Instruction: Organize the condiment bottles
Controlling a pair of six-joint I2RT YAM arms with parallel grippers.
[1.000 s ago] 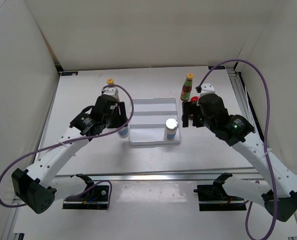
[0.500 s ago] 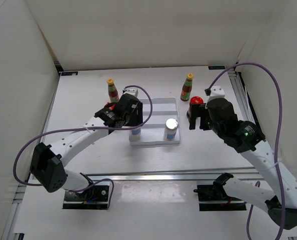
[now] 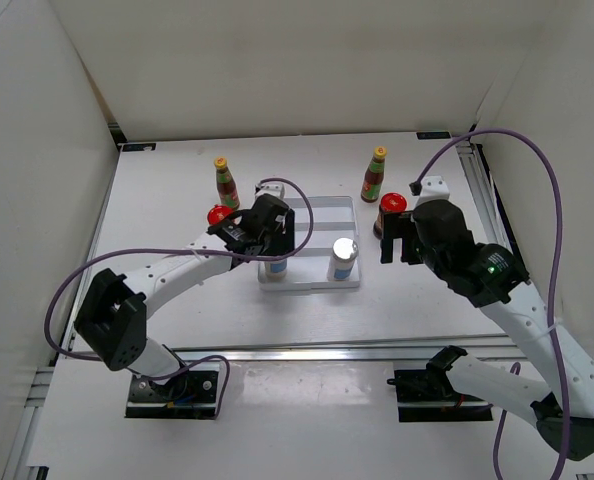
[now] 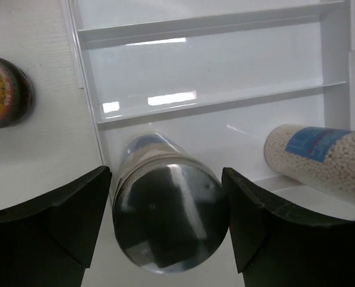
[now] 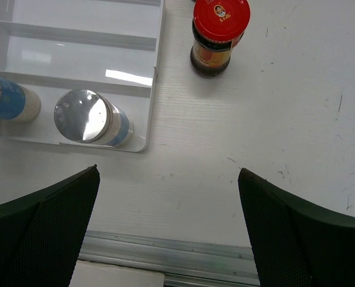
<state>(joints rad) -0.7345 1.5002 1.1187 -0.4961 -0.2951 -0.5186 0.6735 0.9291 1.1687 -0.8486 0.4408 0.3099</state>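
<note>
— Left pincer (image 4: 167, 179): we've got it opening, fingers (image 4: 58, 221) on both sides of the shaker it's letting go. Silver top faces the wrist cam. Its base sits low in the near-left corner of the tray (image 3: 307, 215), nearest compartment.
— Is the base down on the tray floor?
— Can't tell, the cap hides it. We'd guess touching or v. close. The other shaker (image 3: 343, 255) stands in the same compartment, to the right, apart from ours.
— And the right pincer (image 5: 168, 173)?
— Spread wide, nothing in it, hovering over bare table (image 5: 255, 149) by the tray's right edge, w/ the right-hand jar (image 5: 219, 36) just beyond it.
— Rest of the bottles?
— All outside the tray. The left-hand jar (image 3: 217, 215) is off its left edge, w/ the left slim bottle (image 3: 224, 180) behind that. The right slim bottle (image 3: 374, 172) is behind the right-hand jar.
— So what worries us?
— Letting go too soon. If the base isn't flat, e.g. perched on the tray wall or a ridge, the shaker tips as we open, prob. toward its neighbour. It also looks a bit tilted in the wrist view, though that may be cam angle only. Opening wide might nudge the left-hand jar, which sits near that side. And on the way up, a finger dragging on the cap would pull the shaker over.
</note>
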